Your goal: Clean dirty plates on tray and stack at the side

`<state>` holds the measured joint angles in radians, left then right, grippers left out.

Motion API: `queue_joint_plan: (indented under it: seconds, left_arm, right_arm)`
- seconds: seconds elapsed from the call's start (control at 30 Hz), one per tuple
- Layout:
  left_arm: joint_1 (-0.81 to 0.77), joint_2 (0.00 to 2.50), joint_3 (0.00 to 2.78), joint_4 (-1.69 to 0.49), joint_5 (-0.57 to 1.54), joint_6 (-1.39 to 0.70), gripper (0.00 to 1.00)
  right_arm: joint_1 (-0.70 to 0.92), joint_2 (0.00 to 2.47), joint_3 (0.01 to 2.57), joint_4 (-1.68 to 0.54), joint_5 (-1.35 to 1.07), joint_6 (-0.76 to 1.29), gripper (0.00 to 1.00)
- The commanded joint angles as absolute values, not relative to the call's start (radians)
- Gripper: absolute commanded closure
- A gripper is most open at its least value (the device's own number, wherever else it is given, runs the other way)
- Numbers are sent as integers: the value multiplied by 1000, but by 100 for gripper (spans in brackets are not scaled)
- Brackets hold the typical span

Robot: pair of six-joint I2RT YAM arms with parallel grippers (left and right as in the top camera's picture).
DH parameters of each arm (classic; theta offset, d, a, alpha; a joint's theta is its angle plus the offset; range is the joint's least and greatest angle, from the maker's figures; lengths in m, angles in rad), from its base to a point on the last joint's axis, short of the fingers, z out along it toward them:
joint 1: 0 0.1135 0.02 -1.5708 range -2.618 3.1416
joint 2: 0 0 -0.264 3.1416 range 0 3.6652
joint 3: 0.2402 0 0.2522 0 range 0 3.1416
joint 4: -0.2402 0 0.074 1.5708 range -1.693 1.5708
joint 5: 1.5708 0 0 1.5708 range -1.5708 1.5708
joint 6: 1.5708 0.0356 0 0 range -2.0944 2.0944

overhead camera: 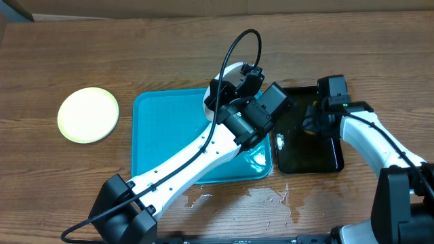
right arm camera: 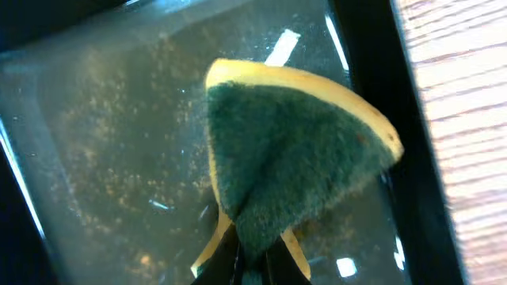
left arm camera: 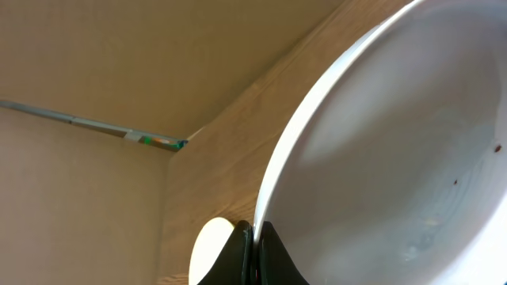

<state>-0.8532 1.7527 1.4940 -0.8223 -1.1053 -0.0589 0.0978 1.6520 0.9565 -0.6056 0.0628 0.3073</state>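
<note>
While left gripper (left arm camera: 252, 255) is pinching white plate (left arm camera: 396, 142) for scrubbing, right gripper (right arm camera: 253, 265) is pinching sponge (right arm camera: 293, 150) over three o'clock black tray (overhead camera: 317, 158).

A speckled white plate (left arm camera: 396, 158) is held tilted at the turquoise tray (overhead camera: 163, 142)'s far corner; a pale yellow plate (overhead camera: 88, 114) is set flat leftward.

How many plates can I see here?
2. A pale yellow plate lies on the table, left of the tray. A white plate is held by its rim in the left gripper, above the tray's far corner. Another could be hidden under the arm.
</note>
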Motion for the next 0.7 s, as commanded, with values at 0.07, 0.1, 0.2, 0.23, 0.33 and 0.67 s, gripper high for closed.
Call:
queue_joint_plan:
  seconds: [0.07,0.1,0.2,0.23,0.33,0.67]
  left_arm:
    - [-851,1752,1520,-841,-1105,-80,96]
    - [-851,1752,1520,-841,-1098,-84,96]
    - [-851,1752,1520,-841,-1080,-93,96]
    - [-851,1752,1520,-842,-1056,-93,96]
    - [-839,1752,1520,-865,-919,-93,96]
    - [-629,1752,1520,-946,-234,-160,96]
  right_arm:
    - [94,1637,909,-564,58,299,96]
    - [94,1637,909,-562,57,299,96]
    - [94,1636,911,-561,58,299,96]
    - [94,1636,916,-563,57,299,96]
    - [94,1636,982,-641,34,298,96]
    - [94,1636,1380,-1047,-58,255,96]
